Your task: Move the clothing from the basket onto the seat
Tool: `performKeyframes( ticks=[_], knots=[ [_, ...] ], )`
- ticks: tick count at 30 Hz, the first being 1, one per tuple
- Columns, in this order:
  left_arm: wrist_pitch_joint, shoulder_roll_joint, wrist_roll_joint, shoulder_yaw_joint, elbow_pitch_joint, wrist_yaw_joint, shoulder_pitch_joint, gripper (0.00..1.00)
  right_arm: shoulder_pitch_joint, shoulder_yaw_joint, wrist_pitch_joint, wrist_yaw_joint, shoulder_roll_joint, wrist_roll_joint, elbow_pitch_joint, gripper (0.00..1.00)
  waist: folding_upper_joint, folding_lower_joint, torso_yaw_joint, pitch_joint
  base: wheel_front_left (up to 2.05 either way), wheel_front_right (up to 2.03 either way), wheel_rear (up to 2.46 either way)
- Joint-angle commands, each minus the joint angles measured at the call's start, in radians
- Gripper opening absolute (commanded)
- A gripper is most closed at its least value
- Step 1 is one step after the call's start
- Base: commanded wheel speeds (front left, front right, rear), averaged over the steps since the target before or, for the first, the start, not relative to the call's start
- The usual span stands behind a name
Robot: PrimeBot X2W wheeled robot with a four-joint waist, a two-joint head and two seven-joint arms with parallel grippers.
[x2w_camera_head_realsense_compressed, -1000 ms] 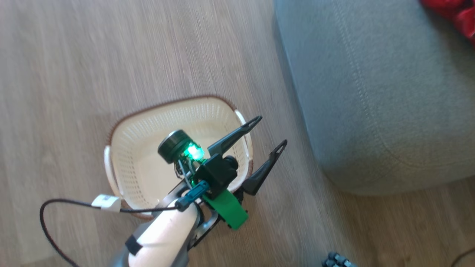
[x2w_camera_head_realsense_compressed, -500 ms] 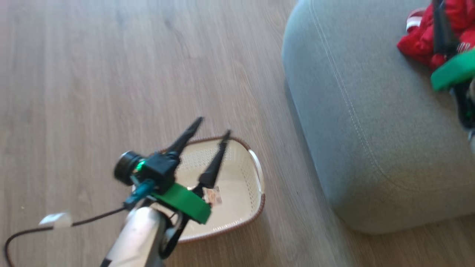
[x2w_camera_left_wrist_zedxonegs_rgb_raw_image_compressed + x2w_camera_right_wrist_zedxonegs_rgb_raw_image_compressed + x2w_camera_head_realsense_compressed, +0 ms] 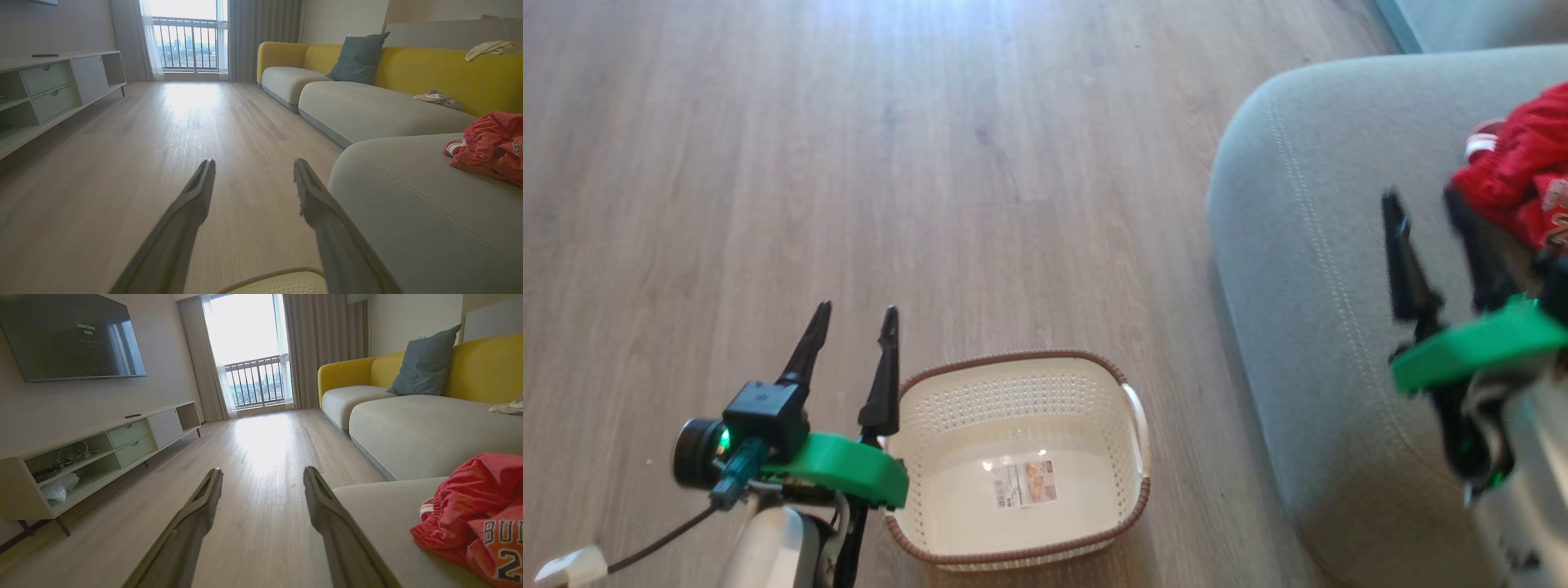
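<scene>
My left gripper (image 3: 858, 309), parted and empty, has left the oval cream plastic basket (image 3: 1013, 357). My right gripper (image 3: 1421, 200), also parted, sits beside red fabric clothing (image 3: 1515, 171) on the grey-green upholstered seat (image 3: 1307, 286). Transfer looks complete.

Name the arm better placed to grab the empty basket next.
Probably left. The left gripper is open right by the basket; the right gripper is open over the seat, near the red clothing.

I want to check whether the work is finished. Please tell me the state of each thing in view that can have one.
basket: upright on the floor, empty except a paper label.
clothing: bunched up, lying on the seat.
left gripper: open, holding nothing.
right gripper: open, holding nothing.
</scene>
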Motion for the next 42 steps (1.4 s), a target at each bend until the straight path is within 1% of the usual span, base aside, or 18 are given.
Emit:
performKeyframes(
  ticks=[1, 6, 10, 14, 17, 21, 29, 42],
  knots=[
    [-0.005, 0.001, 0.004, 0.045, -0.038, 0.014, -0.023, 1.0, 0.017, -0.005, -0.009, 0.0, 0.005, 0.005, -0.042, 1.0, -0.0001, 0.0001, 0.02, -0.01, 0.0, 0.0, 0.0],
    [-0.005, 0.001, 0.014, 0.067, -0.027, 0.046, 0.005, 1.0, 0.133, -0.03, -0.009, 0.0, 0.066, -0.024, -0.075, 1.0, -0.0001, 0.0001, 0.047, -0.013, 0.0, 0.0, 0.0],
    [-0.005, 0.001, 0.015, 0.079, -0.03, 0.07, 0.018, 1.0, 0.198, -0.042, -0.009, 0.0, 0.11, -0.063, -0.08, 1.0, -0.0001, 0.0001, 0.062, -0.011, 0.0, 0.0, 0.0],
    [-0.005, 0.001, 0.025, 0.074, -0.035, 0.078, 0.028, 1.0, 0.234, -0.053, -0.009, 0.0, 0.154, -0.094, -0.086, 1.0, -0.0001, 0.0001, 0.073, -0.008, 0.0, 0.0, 0.0],
    [-0.005, 0.001, 0.019, 0.071, -0.015, 0.078, 0.034, 1.0, 0.25, -0.043, -0.009, 0.0, 0.171, -0.132, -0.09, 1.0, -0.0001, 0.0001, 0.079, -0.006, 0.0, 0.0, 0.0],
    [-0.005, 0.001, 0.024, 0.071, -0.001, 0.079, 0.034, 1.0, 0.259, -0.035, -0.009, 0.0, 0.21, -0.154, -0.087, 1.0, -0.0001, 0.0001, 0.085, -0.002, 0.0, 0.0, 0.0],
    [-0.005, 0.001, 0.029, 0.063, 0.006, 0.075, 0.033, 1.0, 0.264, -0.016, -0.009, 0.0, 0.225, -0.176, -0.085, 1.0, -0.0001, 0.0001, 0.088, 0.0, 0.0, 0.0, 0.0],
    [-0.005, 0.001, 0.022, 0.059, 0.0, 0.046, 0.04, 1.0, 0.263, -0.03, -0.009, 0.0, 0.227, -0.178, -0.084, 1.0, -0.0001, 0.0001, 0.088, 0.002, 0.0, 0.0, 0.0]
  ],
)
